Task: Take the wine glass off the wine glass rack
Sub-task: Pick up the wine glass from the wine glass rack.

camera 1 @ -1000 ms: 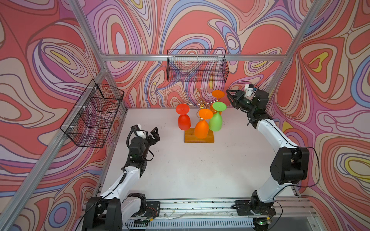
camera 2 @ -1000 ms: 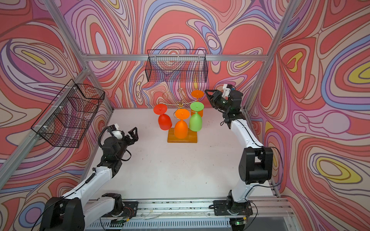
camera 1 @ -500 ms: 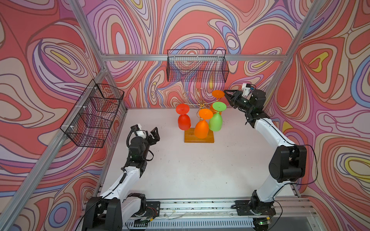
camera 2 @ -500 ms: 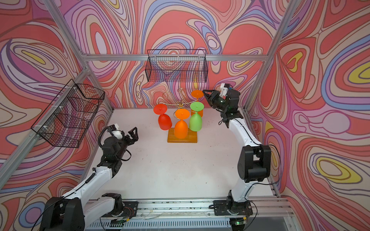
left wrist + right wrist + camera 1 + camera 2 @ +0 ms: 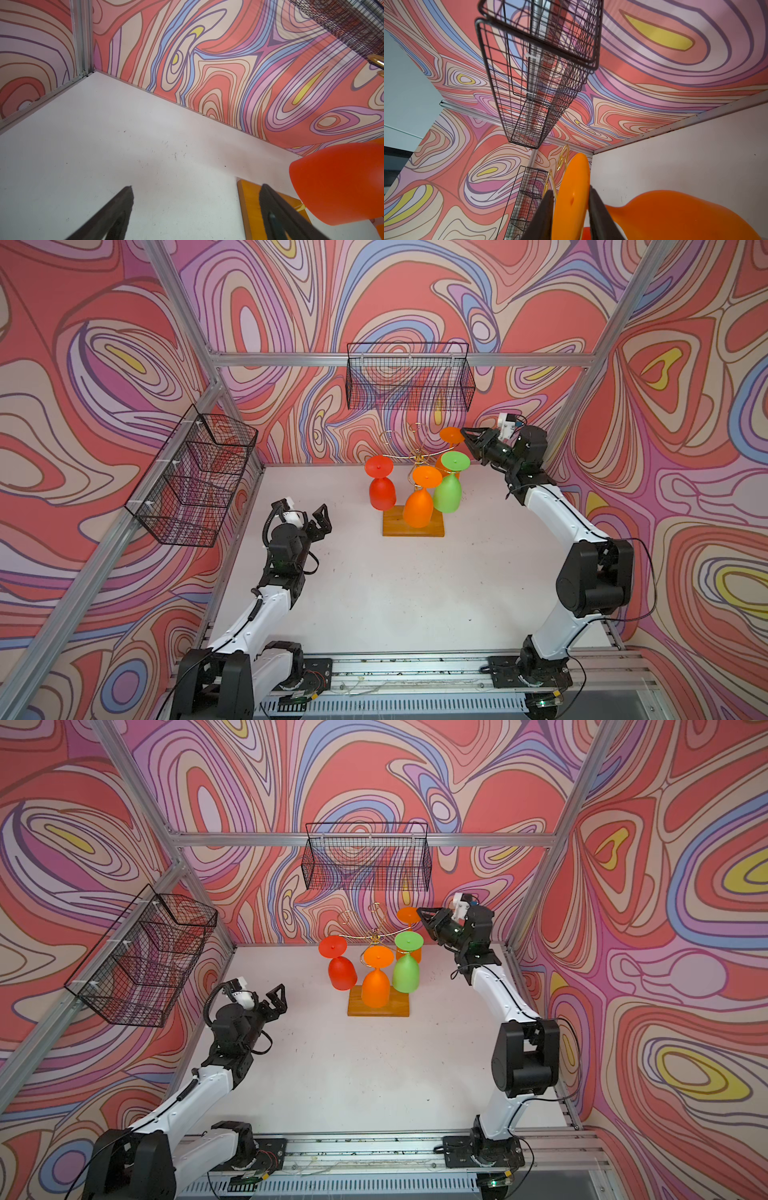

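Observation:
The wine glass rack (image 5: 419,457) is a gold wire tree on a wooden base (image 5: 394,526) at the back of the table. Upside down from it hang a red glass (image 5: 381,491), an orange one (image 5: 419,508), a green one (image 5: 448,495) and a second orange wine glass behind them, its foot (image 5: 451,434) uppermost. My right gripper (image 5: 466,436) is at that foot. In the right wrist view its fingers (image 5: 548,207) are closing on both faces of the orange disc (image 5: 576,178), with the bowl (image 5: 675,216) beside them. My left gripper (image 5: 318,517) stands open near the left wall, holding nothing.
One black wire basket (image 5: 409,377) hangs on the back wall just above the rack, another (image 5: 195,477) on the left wall. In the left wrist view the red glass (image 5: 336,182) and the wooden base (image 5: 249,203) lie beyond the open gripper (image 5: 195,189).
My right gripper moved left up to the back orange glass's foot and narrowed around it. The left arm has not moved.

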